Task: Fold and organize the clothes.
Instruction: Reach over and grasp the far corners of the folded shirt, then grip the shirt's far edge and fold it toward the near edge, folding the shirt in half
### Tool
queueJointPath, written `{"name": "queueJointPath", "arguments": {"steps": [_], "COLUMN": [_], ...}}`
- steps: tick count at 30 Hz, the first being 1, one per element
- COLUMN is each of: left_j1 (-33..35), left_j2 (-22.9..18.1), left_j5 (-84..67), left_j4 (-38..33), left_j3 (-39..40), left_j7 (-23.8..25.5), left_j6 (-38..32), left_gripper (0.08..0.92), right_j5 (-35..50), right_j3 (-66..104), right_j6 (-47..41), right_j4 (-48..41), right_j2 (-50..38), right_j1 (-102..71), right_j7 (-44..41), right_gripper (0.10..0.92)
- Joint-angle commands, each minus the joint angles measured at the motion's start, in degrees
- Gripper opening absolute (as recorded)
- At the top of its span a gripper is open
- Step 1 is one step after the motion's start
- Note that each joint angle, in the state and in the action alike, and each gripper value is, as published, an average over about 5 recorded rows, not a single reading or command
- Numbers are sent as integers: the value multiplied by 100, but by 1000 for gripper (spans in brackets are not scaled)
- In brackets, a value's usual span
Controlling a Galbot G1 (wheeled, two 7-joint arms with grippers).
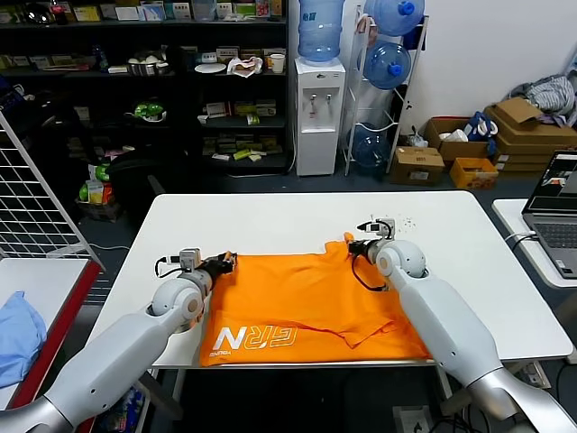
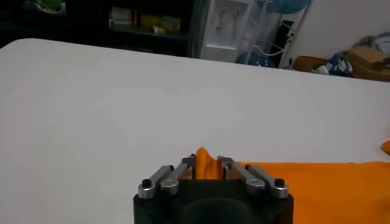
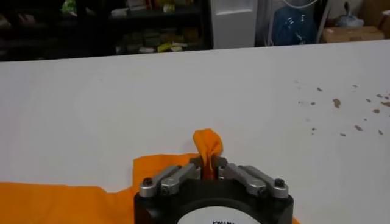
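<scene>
The clothes are one bright orange T-shirt (image 1: 306,302) lying partly folded on the white table (image 1: 297,221), white lettering near its front left edge. My left gripper (image 1: 227,262) is at the shirt's far left corner, shut on a pinch of orange fabric (image 2: 207,164) that bulges up between its fingers. At the far right corner my right gripper (image 1: 354,245) is shut on another bunch of the shirt (image 3: 208,145), which sticks up past its fingertips (image 3: 196,163).
The table's far half is bare white, with small brown specks (image 3: 356,112) near the right gripper. A laptop (image 1: 557,203) sits on a side table at right. A light blue cloth (image 1: 18,329) lies at left. Shelves and a water dispenser (image 1: 317,113) stand behind.
</scene>
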Motion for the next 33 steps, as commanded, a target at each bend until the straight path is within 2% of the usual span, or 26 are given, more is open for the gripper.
{"name": "queueJointPath", "arguments": {"steps": [1, 8, 21, 28, 33], "left_j1": [20, 152, 1375, 2102, 2544], "left_j2": [-10, 159, 984, 1356, 1446], "left_j5": [29, 34, 121, 107, 88], "left_j4": [-49, -496, -2619, -3304, -3690], "left_j3": [-29, -273, -853, -1120, -1256], "left_j7": [-41, -165, -509, -652, -783], "left_j6": [-15, -53, 11, 28, 2], "left_gripper": [268, 100, 91, 91, 91], "right_j5": [61, 272, 851, 1096, 1365], "right_j3": [52, 287, 1112, 1572, 1895], "right_j6": [140, 264, -1, -170, -269], "right_j4": [131, 763, 3093, 3936, 4445], "right_j2": [-17, -285, -1385, -1741, -1994], "right_j1": [-32, -369, -2169, -2951, -3430], "right_j7": [3, 30, 419, 682, 934], "right_gripper": [135, 123, 123, 123, 123]}}
